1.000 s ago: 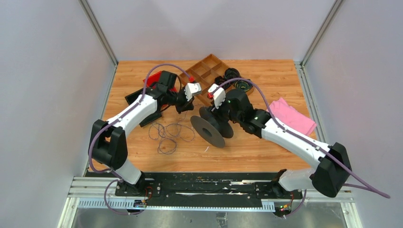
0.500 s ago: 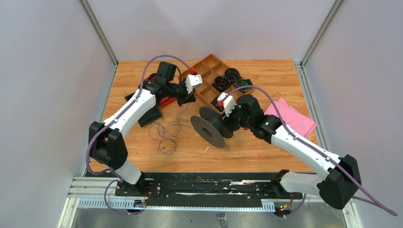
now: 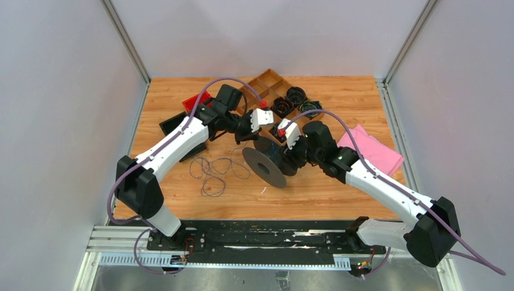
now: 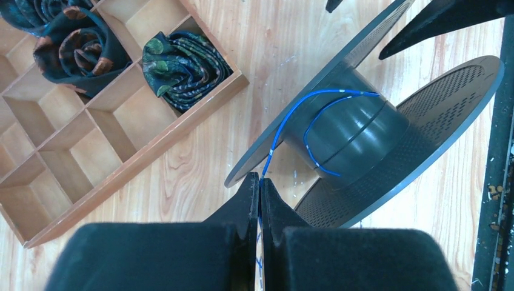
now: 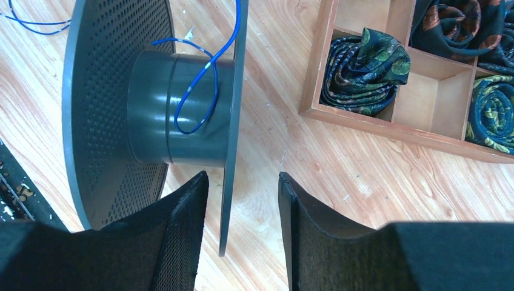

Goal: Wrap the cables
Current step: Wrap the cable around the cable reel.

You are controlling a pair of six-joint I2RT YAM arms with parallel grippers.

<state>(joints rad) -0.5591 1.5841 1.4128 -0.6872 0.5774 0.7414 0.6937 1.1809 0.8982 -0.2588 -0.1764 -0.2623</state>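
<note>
Standing at the near edge, you look across a wooden table (image 3: 315, 188) closed in by pale walls (image 3: 60, 121) on three sides, with a black rail (image 3: 260, 233) in front where both arms are bolted. A dark grey spool (image 3: 273, 159) sits about mid-table, its axle level and both perforated discs on edge on the wood.

Behind the spool is a wooden tray (image 3: 267, 85) of small compartments, some holding dark rolled bundles (image 3: 297, 96) patterned green and brown. To the spool's right, near the wall, lies a pink cloth (image 3: 373, 151). Behind it to the left is a red and black heap (image 3: 197, 103) I cannot make out.

The left pincer (image 4: 260, 185) hangs just behind the spool, its tips pressed together on a thin cable (image 4: 291, 115). The cable runs up from the tips and bends over the spool's core between the discs. More thin cable lies in loose loops (image 3: 212, 173) on the wood to the spool's left.

The right pincer (image 5: 242, 188) comes in from the spool's right. Its fingers stand apart and straddle the rim of one disc, with a gap showing on one side.

The broadest bare wood runs between the spool and the rail. Behind the spool, the tray and both wrists crowd close.
</note>
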